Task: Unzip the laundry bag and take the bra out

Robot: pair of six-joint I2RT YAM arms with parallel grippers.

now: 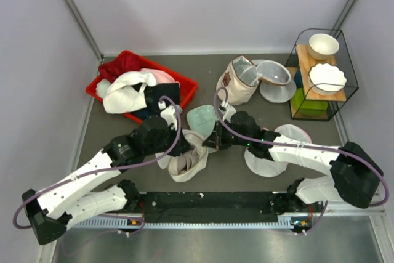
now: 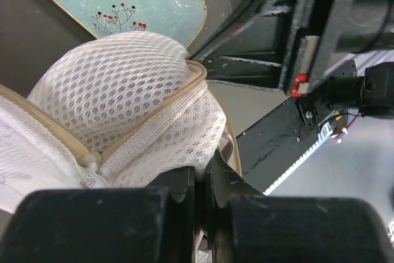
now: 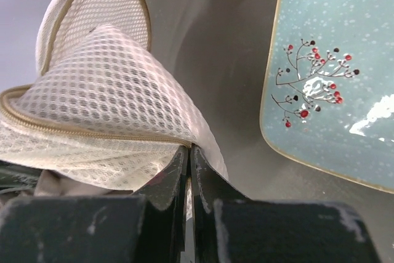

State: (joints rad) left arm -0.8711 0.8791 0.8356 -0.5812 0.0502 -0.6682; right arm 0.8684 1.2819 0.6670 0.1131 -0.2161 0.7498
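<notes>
The grey desk (image 1: 203, 69) carries both arms, which reach in from the near edge and meet at its middle. A red bin (image 1: 188, 90) heaped with clothes sits far left.

Between the two arms lies the laundry bag (image 1: 188, 161), cream-white and slumped out of its drum shape. Its long axis runs roughly near to far, the far end leaning a little right, and its opened side faces upward. A pale teal plate (image 1: 200, 118) lies just beyond the bag.

The left claw (image 2: 202, 180) has its fingers nearly together, pinched on a fold of the bag's mesh next to the tan-piped seam. The right claw (image 3: 188, 158) is likewise clamped on the bag's rim, with a mesh flap arching up over it.

A sliver of grey-beige fabric, seemingly the bra (image 3: 52, 183), peeps out beneath the mesh in the right wrist view. Much of it shows through the bag's open side. From above, the claws and arms cover the bag's upper edges, and the zip pull cannot be made out.
</notes>
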